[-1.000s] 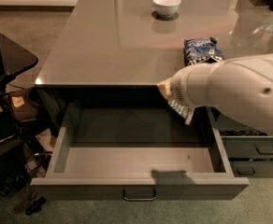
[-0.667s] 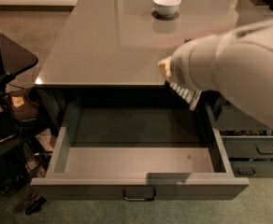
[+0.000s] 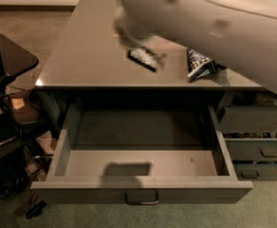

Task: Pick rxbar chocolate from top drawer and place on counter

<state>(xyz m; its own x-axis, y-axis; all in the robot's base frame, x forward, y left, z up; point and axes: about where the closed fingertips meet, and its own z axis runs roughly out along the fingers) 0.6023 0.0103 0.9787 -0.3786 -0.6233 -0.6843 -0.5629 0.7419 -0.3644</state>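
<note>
While the top drawer [image 3: 81, 192] stands pulled all the way out under the front edge of the counter [image 3: 81, 56], the robot's big white arm [image 3: 214, 27] sweeps in from the upper right and stretches leftward across the counter. It slopes upward in the picture as it goes, thick at the right side of the room and narrowing to a rounded wrist. The wrist bends so that the gripper [image 3: 147, 61] points down at the grey surface near the middle of the counter, set back a little from the front edge. Its jaws are closed narrowly on the chocolate bar [image 3: 141, 58], a small dark slab with pale lettering. The bar sits tilted at the tip, one end lower toward the right. The bar is not touching the counter but hanging above it. The bar is over the counter, well clear of the drawer. Just to the right of the gripper, on the counter, lies a blue-and-white chip bag [image 3: 201, 64], partly tucked under the arm. Down in the drawer I see only its bare grey floor and a square dark shadow [image 3: 126, 169] near the front wall, above the curved handle [image 3: 142, 198]. A black side table [image 3: 13, 56] stands off to the left, and narrower drawers [image 3: 259, 148] sit to the right.
</note>
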